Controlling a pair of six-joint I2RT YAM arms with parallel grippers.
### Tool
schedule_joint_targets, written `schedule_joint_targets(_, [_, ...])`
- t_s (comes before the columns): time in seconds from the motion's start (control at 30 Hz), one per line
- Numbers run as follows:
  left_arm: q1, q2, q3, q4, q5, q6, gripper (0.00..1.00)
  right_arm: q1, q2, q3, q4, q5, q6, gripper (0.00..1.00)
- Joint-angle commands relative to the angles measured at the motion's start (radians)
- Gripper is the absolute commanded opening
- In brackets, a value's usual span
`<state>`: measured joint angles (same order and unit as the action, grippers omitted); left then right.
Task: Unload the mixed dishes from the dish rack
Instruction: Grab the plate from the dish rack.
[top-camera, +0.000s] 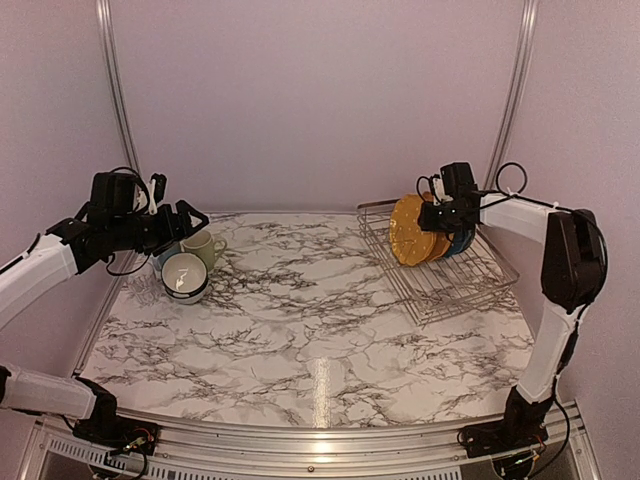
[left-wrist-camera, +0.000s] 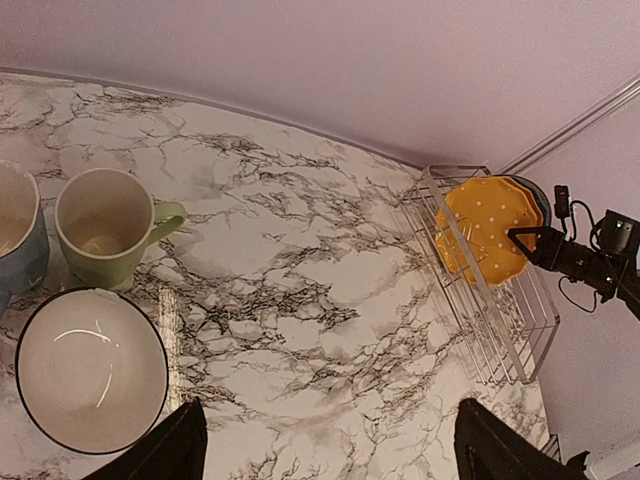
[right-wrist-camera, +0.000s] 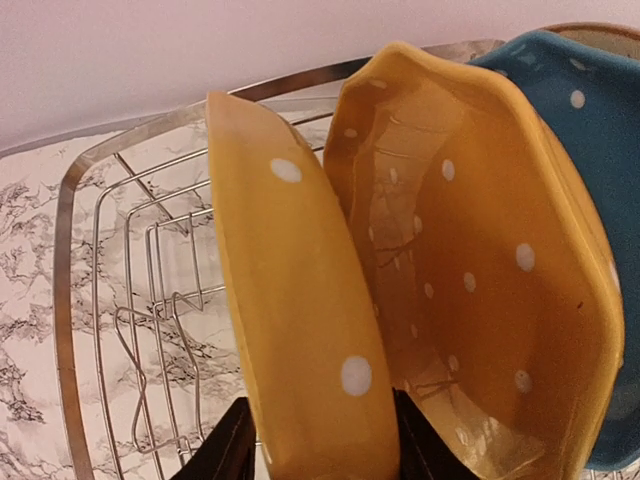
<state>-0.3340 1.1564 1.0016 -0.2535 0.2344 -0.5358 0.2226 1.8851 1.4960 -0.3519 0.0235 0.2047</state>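
Note:
The dish rack (top-camera: 470, 285) stands at the back right with mustard-yellow white-dotted plates (top-camera: 408, 230) and a blue dotted plate (top-camera: 462, 242) upright in it. My right gripper (top-camera: 432, 215) reaches in from the right. In the right wrist view its jaws (right-wrist-camera: 320, 440) are closing around the front yellow plate (right-wrist-camera: 290, 300); a second yellow plate (right-wrist-camera: 470, 280) and the blue plate (right-wrist-camera: 580, 110) stand behind. My left gripper (left-wrist-camera: 325, 450) hangs open and holding nothing above the table, near the white bowl (left-wrist-camera: 90, 370), pale-green mug (left-wrist-camera: 105, 225) and light-blue mug (left-wrist-camera: 18, 235).
The bowl (top-camera: 185, 277) and mugs (top-camera: 203, 247) cluster at the table's far left, near the wall rail. The rack's (right-wrist-camera: 130, 300) front part holds only bare wires. Lilac walls close in the back and sides.

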Motion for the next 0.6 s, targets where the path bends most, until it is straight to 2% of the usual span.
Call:
schedule_joint_targets(0.0, [-0.003,-0.025,0.012,-0.017,-0.013,0.007,0.88,-0.012,0.015,0.028,0.052,-0.062,-0.009,0.4])
schedule_joint_targets(0.23, [-0.003,-0.028,0.002,-0.017,-0.012,0.005,0.88,-0.012,0.036,0.055,0.047,-0.061,-0.012,0.34])
schedule_joint_targets(0.5, [-0.003,-0.034,-0.003,-0.02,-0.018,0.005,0.88,-0.01,-0.007,0.06,0.026,-0.046,-0.009,0.18])
schedule_joint_targets(0.57, [-0.005,-0.031,-0.004,-0.016,-0.011,0.003,0.88,-0.011,-0.019,0.064,0.019,-0.044,-0.013,0.11])
